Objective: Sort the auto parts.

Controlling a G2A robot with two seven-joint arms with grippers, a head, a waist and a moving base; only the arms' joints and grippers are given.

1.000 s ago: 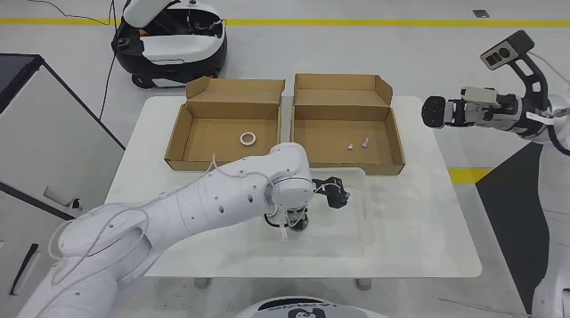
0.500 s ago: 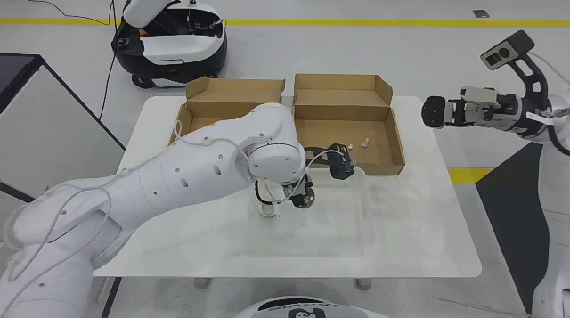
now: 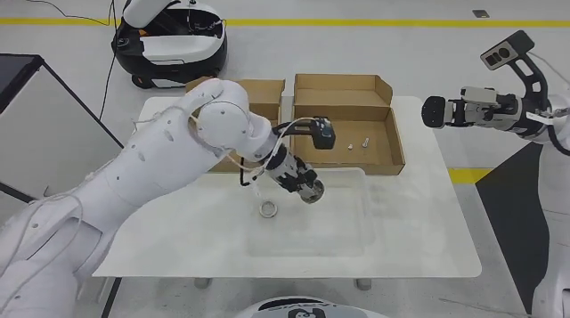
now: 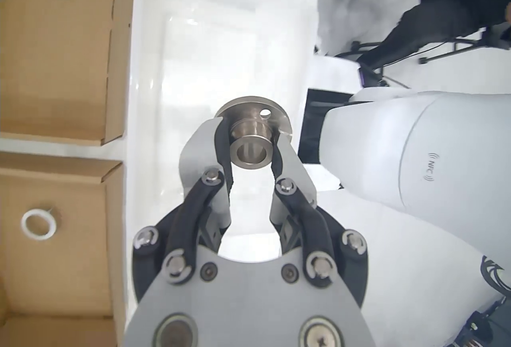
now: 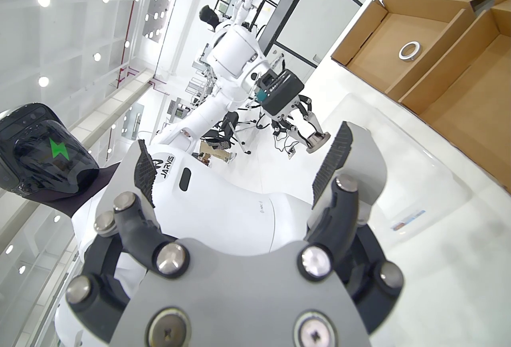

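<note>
My left gripper (image 4: 250, 149) is shut on a metal flanged bushing (image 4: 248, 154) and holds it above the clear tray (image 3: 352, 229); the top view shows this gripper (image 3: 312, 193) over the tray's back-left part. A metal ring (image 3: 266, 209) lies in the tray near its left edge. The left cardboard box (image 4: 60, 245) holds a white ring (image 4: 38, 224). Two bolts (image 3: 357, 144) lie in the right cardboard box (image 3: 346, 95). My right gripper (image 5: 245, 155) hangs open and empty off the table's right side (image 3: 436, 111).
The two open boxes sit side by side at the table's back edge, their flaps standing up behind. The left arm's elbow covers much of the left box in the top view. Bare white table (image 3: 427, 229) lies right of the tray.
The left arm has swung up and back toward the boxes, lifting the bushing off the tray floor. The metal ring is now uncovered in the tray. The right arm has not moved.
</note>
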